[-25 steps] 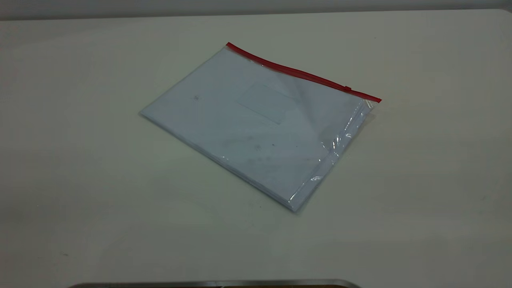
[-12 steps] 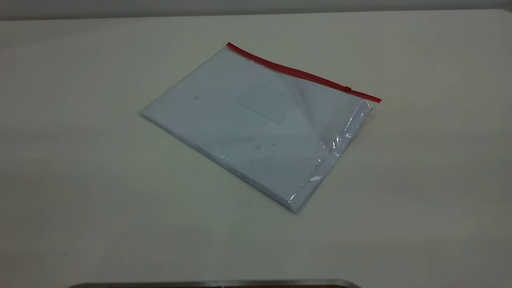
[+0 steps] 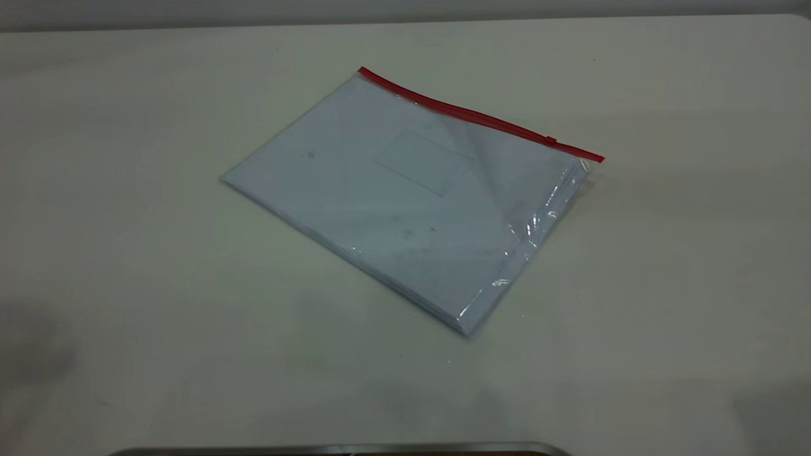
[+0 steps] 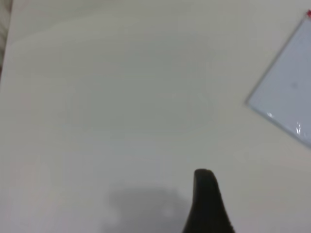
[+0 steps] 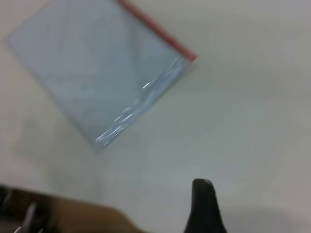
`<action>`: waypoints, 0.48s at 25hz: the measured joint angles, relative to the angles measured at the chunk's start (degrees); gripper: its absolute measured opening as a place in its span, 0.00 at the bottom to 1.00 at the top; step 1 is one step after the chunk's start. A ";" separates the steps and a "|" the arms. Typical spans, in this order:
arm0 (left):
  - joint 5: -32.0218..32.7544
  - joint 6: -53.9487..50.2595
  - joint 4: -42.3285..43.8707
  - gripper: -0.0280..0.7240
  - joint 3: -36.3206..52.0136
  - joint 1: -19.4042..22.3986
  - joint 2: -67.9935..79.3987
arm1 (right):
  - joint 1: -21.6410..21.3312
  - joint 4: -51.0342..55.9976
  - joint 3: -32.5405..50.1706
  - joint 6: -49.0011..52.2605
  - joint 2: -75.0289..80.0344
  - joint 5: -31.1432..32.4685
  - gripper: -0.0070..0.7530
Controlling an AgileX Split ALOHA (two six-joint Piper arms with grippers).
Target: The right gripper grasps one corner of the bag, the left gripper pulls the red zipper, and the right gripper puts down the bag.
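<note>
The bag (image 3: 405, 196) lies flat on the table, pale bluish-white and shiny. The red zipper (image 3: 469, 114) runs along its far edge, with the slider tab (image 3: 551, 140) near the right corner. Neither gripper shows in the exterior view. In the left wrist view the left gripper (image 4: 204, 175) is open, with one black tip in view, over bare table, well away from a corner of the bag (image 4: 289, 92). In the right wrist view the right gripper (image 5: 202, 185) is likewise open, with one tip in view, apart from the bag (image 5: 92, 63) and its red zipper (image 5: 155, 29).
The white table (image 3: 127, 285) surrounds the bag on all sides. A dark metal edge (image 3: 342, 449) lies along the near side of the table. A brown surface (image 5: 63, 213) shows beyond the table edge in the right wrist view.
The bag has not moved. Faint shadows have appeared on the table at the near left and near right corners of the exterior view.
</note>
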 joint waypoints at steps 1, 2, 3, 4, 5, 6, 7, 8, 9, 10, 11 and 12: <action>-1.45 0.00 0.00 0.82 -1.42 0.00 3.46 | 0.00 2.07 -0.07 -2.06 3.61 -1.22 0.79; -3.36 0.05 0.00 0.82 -2.78 0.00 6.80 | 0.00 4.71 -0.07 -3.94 7.19 -3.07 0.79; -5.33 0.18 0.00 0.82 -3.87 0.00 9.47 | 0.00 7.40 -0.07 -6.40 10.86 -4.96 0.79; -6.89 0.28 0.00 0.82 -5.13 0.00 12.58 | 0.00 10.03 -0.07 -9.30 13.97 -6.90 0.79; -8.82 0.28 -0.18 0.82 -6.32 0.00 15.51 | 0.00 12.26 -0.11 -12.27 17.66 -8.35 0.79; -10.76 0.34 -0.91 0.82 -7.25 0.00 18.31 | 0.00 15.12 -0.13 -16.32 21.34 -9.74 0.79; -12.48 0.66 -1.49 0.82 -8.23 -0.14 20.54 | 0.00 18.31 -0.13 -20.68 25.02 -10.88 0.79; -13.60 1.58 -2.18 0.82 -9.24 -0.52 23.17 | 0.00 21.38 -0.13 -25.34 28.05 -11.58 0.79; -14.31 2.51 -3.03 0.82 -10.41 -1.01 25.81 | 0.00 25.57 -0.13 -29.42 31.63 -11.98 0.79; -14.49 3.86 -3.03 0.82 -11.49 -1.54 27.99 | 0.00 30.24 -0.18 -34.57 35.11 -12.35 0.79; -14.20 5.54 -4.07 0.82 -12.94 -2.21 30.54 | 0.00 35.19 -0.18 -39.86 37.90 -12.66 0.79; -13.21 7.36 -4.70 0.82 -14.55 -2.90 33.01 | 0.00 39.51 -0.18 -45.25 41.14 -12.96 0.79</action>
